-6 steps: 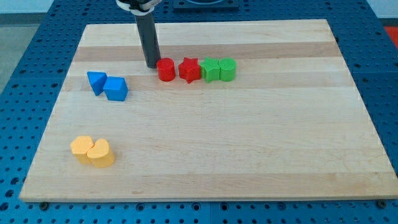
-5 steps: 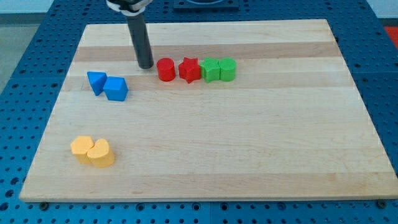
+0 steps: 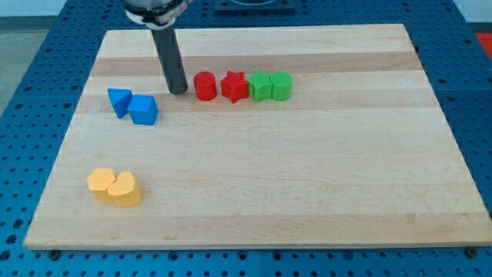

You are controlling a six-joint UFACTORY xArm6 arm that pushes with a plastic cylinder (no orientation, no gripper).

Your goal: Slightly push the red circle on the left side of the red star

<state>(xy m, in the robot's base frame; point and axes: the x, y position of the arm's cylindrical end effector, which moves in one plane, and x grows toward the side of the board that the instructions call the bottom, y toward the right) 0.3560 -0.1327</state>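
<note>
Red pair: red circle block [image 3: 204, 86] just left of red star block [image 3: 234, 86], nearly touching.
Rod: my tip [image 3: 178, 91] stands beside the circle, gripping nothing.
Progress: looks done.

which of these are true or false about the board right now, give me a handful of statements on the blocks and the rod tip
1. My tip touches the red circle. False: a small gap shows, with the tip to the view's left.
2. The red star sits between the red circle and a green block. True.
3. Two blue blocks lie at the view's right edge. False: they lie at the view's left.
4. Two yellow blocks sit together near the view's bottom left. True.
</note>
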